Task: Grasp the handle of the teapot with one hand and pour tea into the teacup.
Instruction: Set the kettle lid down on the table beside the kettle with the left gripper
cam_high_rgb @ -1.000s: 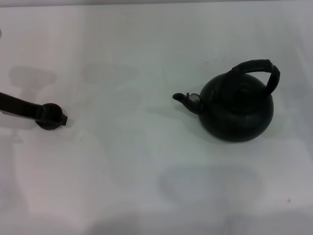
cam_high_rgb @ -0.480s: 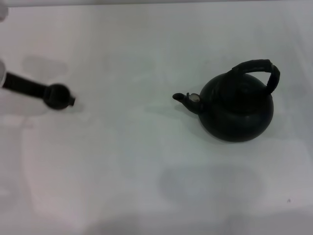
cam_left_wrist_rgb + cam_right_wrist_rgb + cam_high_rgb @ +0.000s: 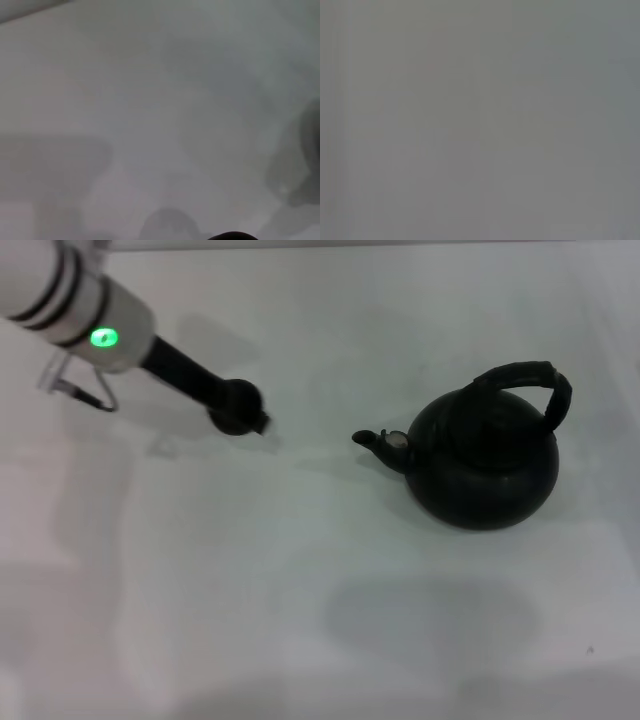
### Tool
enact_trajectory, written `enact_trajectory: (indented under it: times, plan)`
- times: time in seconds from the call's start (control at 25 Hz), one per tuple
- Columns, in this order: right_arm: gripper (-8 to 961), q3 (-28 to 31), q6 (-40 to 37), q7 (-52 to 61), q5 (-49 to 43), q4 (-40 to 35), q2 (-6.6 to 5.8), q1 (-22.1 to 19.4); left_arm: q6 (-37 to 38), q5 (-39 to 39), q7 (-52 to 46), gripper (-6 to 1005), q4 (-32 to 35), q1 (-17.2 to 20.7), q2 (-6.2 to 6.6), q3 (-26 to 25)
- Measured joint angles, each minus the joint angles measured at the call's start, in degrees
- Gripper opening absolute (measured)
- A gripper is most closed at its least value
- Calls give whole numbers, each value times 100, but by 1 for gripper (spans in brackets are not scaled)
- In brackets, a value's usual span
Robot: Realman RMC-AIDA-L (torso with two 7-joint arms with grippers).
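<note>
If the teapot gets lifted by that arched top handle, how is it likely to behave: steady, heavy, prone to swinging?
The teapot looks broad and round-bodied, so probably heavy for one gripper. The handle arches high above the body and leans to one side, so the pot may swing or tilt when raised. Its ribbed wrap should limit slipping.

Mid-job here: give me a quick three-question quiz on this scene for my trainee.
1. True or false: the teapot lies tipped on its side.
2. The teapot's spout points: A) toward the robot's left, where the left hand is; B) toward the robot's right; C) straight at the robot.
3. Fill in: the small dark round thing at the left hand's tip is the ___.

Key: 1 false, it stands upright; 2 A; 3 teacup. The right hand is out of view.
</note>
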Motion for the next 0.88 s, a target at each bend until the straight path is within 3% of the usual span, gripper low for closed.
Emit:
enact_trajectory:
  times: [0.52,0.88]
  plan:
    - [855,0,-11,-13,-1,10,4,-11,530,-664,-484,709,-364,-246,-18,1545]
    - [855,0,-10,-18,-2,38,-2,-19,743,-727,-593,708,-556,-252,-40,1859]
